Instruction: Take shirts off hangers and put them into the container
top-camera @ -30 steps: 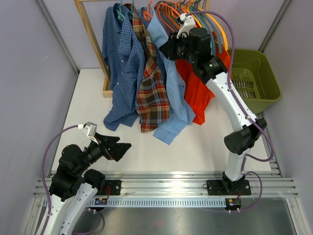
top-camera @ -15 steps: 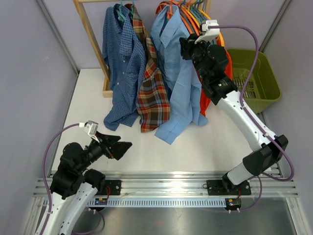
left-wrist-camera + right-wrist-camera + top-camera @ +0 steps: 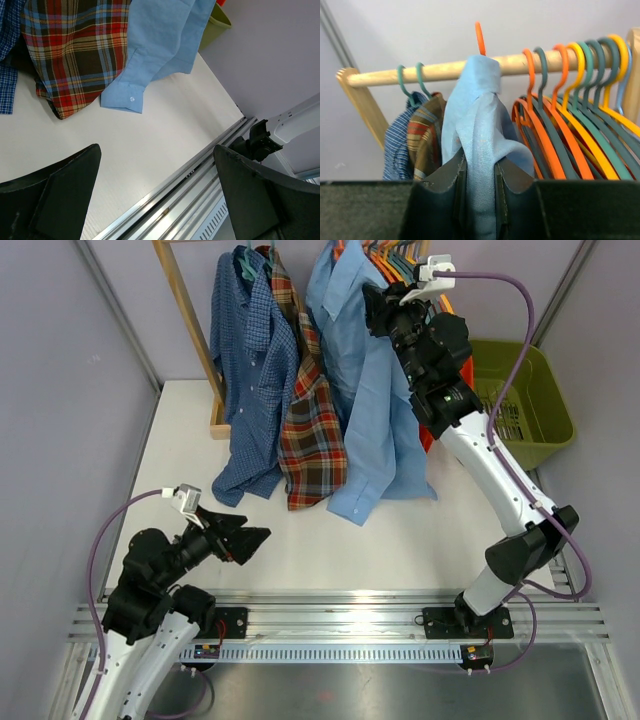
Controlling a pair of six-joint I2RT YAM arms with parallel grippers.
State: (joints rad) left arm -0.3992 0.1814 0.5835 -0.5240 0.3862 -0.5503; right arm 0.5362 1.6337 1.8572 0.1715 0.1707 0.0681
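The right arm is stretched high and forward to the wooden rail (image 3: 445, 71), wrist tipped toward the rack. The right gripper (image 3: 479, 175) is clamped on the bunched shoulder of the light blue shirt (image 3: 370, 410), which is topped by an orange hook (image 3: 478, 37) seen rising past the rail (a cuff lies on the table (image 3: 420, 540)). The spare hangers (image 3: 570, 105) are crowded along the rail to the shirt's right. The left arm is folded low near its base, with the left gripper (image 3: 245, 540) spread wide and holding nothing. The container (image 3: 545, 390) is seen at far right, beside the rack.
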